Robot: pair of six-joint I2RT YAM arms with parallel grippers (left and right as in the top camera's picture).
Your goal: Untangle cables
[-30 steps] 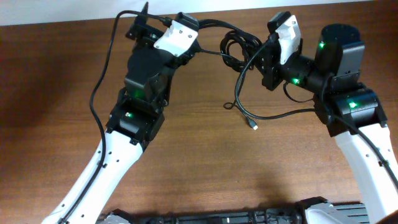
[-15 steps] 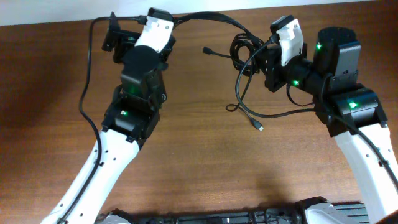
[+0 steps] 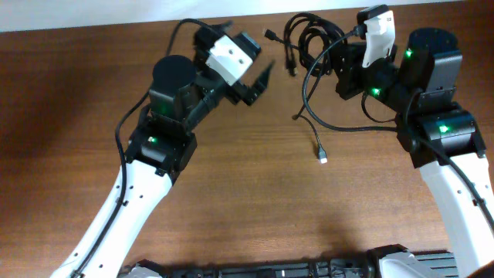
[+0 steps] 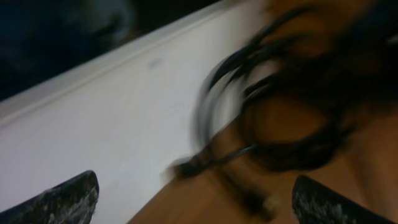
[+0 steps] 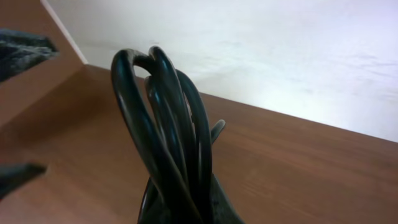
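while right claw [image 3: 340,50] clamps the looped cables [image 3: 309,35] (tails trailing loose), left claw [image 3: 258,83] gaping, apart from them

"What was the surface [image 3: 255,208] like?"

"Brown wood grain, running to a pale wall [image 3: 93,11] at the far edge."

"And on it?"

"Black cables [image 3: 309,35] at the far right. One loose strand trailed nearer, and its small plug [image 3: 321,157] hung above the wood. I couldn't tell if the looped bundle rested there."

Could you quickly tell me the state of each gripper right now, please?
Left gripper: open, holding nothing.
Right gripper: shut on the cables.
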